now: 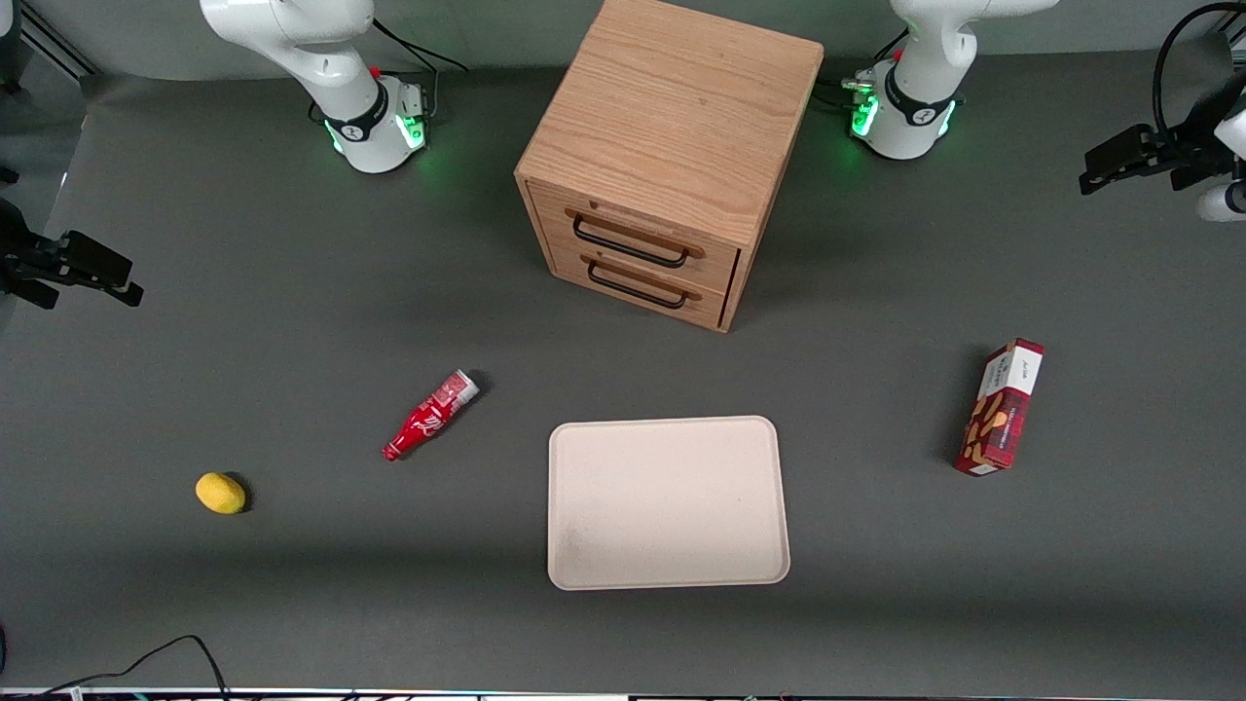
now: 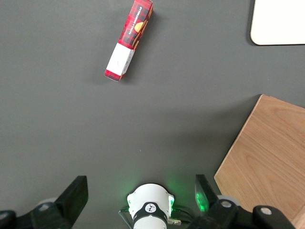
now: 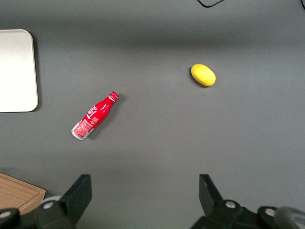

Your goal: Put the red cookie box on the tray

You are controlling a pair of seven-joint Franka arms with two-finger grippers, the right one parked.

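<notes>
The red cookie box [image 1: 1001,407] lies flat on the desk [image 1: 292,321] toward the working arm's end, untouched and well apart from the tray [image 1: 667,502], which sits bare near the front camera, ready to receive it. The left arm's gripper [image 2: 138,193] hangs high above the desk with fingers spread wide and holding nothing, apparently poised to descend on the box. A wooden drawer cabinet [image 1: 662,156] stands farther back; a red soda bottle [image 1: 429,416] and a lemon [image 1: 221,493] lie toward the parked arm's end.
</notes>
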